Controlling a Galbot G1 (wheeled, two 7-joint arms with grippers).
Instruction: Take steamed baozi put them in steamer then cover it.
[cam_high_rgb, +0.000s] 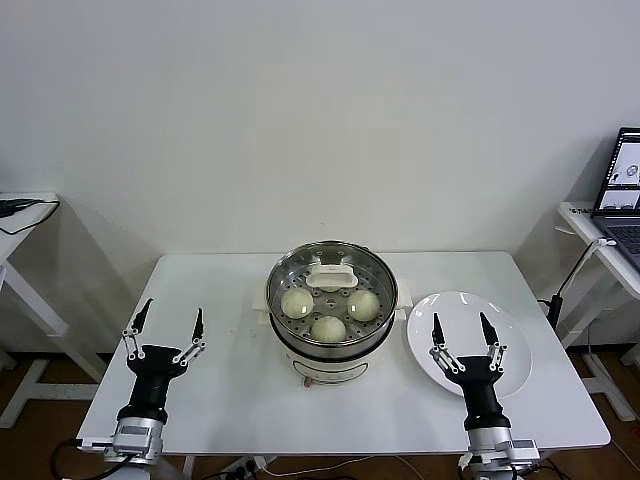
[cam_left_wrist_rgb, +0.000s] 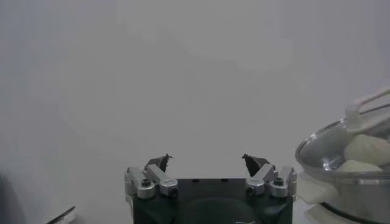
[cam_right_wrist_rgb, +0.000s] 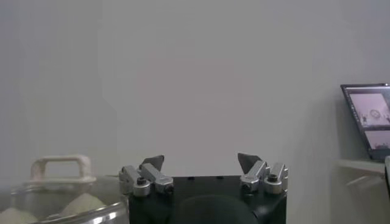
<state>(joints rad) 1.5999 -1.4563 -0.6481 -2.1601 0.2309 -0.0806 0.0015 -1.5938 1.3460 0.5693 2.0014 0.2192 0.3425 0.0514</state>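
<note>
The steel steamer (cam_high_rgb: 276, 291) stands on its cream base at the table's middle. The clear glass cover, with its white handle (cam_high_rgb: 330, 277), lies on it. Through the glass I see three cream-white baozi (cam_high_rgb: 297, 302) (cam_high_rgb: 363, 304) (cam_high_rgb: 328, 328); a fourth is hidden. My left gripper (cam_high_rgb: 172, 310) is open and empty, fingers up, over the table's front left. My right gripper (cam_high_rgb: 459, 320) is open and empty, fingers up, over the white plate. The left wrist view shows the left gripper (cam_left_wrist_rgb: 206, 159) and the covered steamer (cam_left_wrist_rgb: 329, 146). The right wrist view shows the right gripper (cam_right_wrist_rgb: 200, 159) and the cover's handle (cam_right_wrist_rgb: 60, 167).
An empty white plate (cam_high_rgb: 515, 350) lies to the right of the steamer on the white table (cam_high_rgb: 230, 380). A side table with a laptop (cam_high_rgb: 625, 190) stands at the far right, another side table (cam_high_rgb: 20, 235) at the far left. A white wall is behind.
</note>
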